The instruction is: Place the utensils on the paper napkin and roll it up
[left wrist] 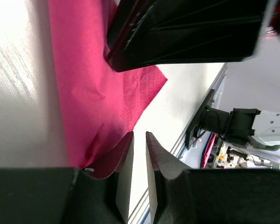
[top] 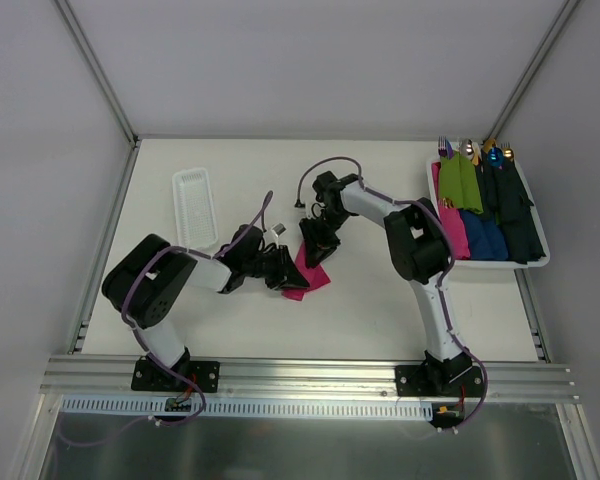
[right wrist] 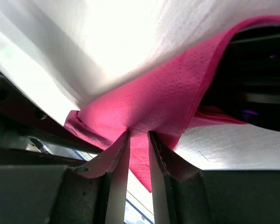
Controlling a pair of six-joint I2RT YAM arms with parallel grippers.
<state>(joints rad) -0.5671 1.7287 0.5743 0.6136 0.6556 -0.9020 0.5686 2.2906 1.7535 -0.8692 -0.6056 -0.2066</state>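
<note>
The magenta paper napkin (top: 308, 277) lies folded and creased in the middle of the table. My left gripper (top: 285, 268) is at its left edge. In the left wrist view (left wrist: 139, 135) the jaws are almost shut with only bare table in the slit, and the napkin (left wrist: 93, 93) lies against the outside of the left finger. My right gripper (top: 318, 250) is down on the napkin's far end. In the right wrist view (right wrist: 138, 134) its nearly closed fingertips meet the puckered napkin (right wrist: 168, 93). The spoon and fork tips show in the white tray at the right.
A white tray (top: 500, 263) at the right holds green, blue and navy rolled bundles with utensil tips. An empty white ribbed tray (top: 194, 205) sits at the back left. The right gripper's black body (left wrist: 186, 28) hangs close over the napkin in the left wrist view.
</note>
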